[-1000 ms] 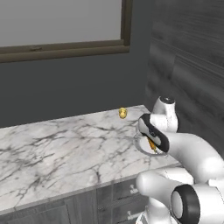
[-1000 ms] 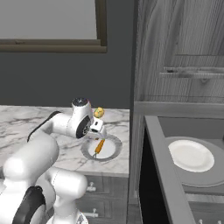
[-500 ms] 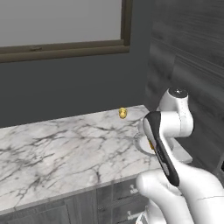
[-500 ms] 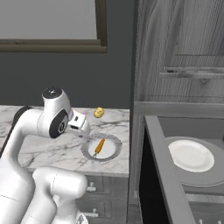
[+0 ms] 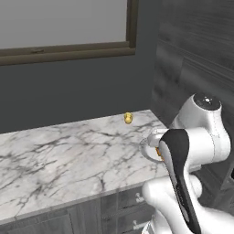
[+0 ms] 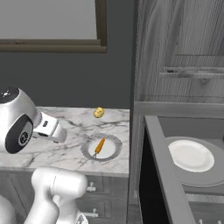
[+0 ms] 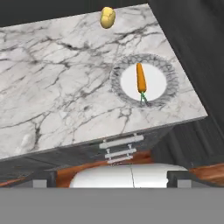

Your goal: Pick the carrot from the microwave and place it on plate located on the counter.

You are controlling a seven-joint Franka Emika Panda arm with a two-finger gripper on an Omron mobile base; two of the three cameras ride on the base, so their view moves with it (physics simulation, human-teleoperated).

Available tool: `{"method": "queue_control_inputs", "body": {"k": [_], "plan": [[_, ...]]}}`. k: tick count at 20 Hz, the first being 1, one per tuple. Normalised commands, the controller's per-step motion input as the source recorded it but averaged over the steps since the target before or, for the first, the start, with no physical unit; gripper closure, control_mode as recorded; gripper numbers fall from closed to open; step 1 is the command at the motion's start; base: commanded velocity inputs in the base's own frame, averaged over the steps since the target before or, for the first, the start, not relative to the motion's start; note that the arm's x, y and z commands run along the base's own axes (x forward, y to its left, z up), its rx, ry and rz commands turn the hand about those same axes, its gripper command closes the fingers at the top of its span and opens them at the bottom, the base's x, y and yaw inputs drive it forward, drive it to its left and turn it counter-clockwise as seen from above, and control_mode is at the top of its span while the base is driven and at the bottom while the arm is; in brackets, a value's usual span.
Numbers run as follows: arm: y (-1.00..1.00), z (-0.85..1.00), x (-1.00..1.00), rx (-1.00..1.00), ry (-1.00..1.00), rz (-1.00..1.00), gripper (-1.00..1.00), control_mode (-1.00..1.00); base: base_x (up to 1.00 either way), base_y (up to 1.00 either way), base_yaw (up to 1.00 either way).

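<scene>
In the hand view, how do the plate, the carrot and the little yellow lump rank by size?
1. The plate, clearly largest.
2. The carrot, lying across its white centre.
3. The yellow lump, shortest, though it sits farther from the camera.

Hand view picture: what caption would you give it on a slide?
Carrot lying on the grey-rimmed plate near the marble counter's corner, a small yellow lump beyond it.

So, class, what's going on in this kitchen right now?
The carrot lies on the grey-rimmed plate on the marble counter, with a small yellow lump nearby. The robot arm is raised beside the plate and touches neither. To the right, the microwave stands open with a white plate inside.
</scene>
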Motion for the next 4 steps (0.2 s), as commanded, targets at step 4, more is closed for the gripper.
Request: {"method": "queue_control_inputs", "body": {"k": [4], "plan": [[0.13,0.71,-0.69,0.00,-0.02,0.00,-1.00,-1.00,0.00,0.00,0.00]]}}
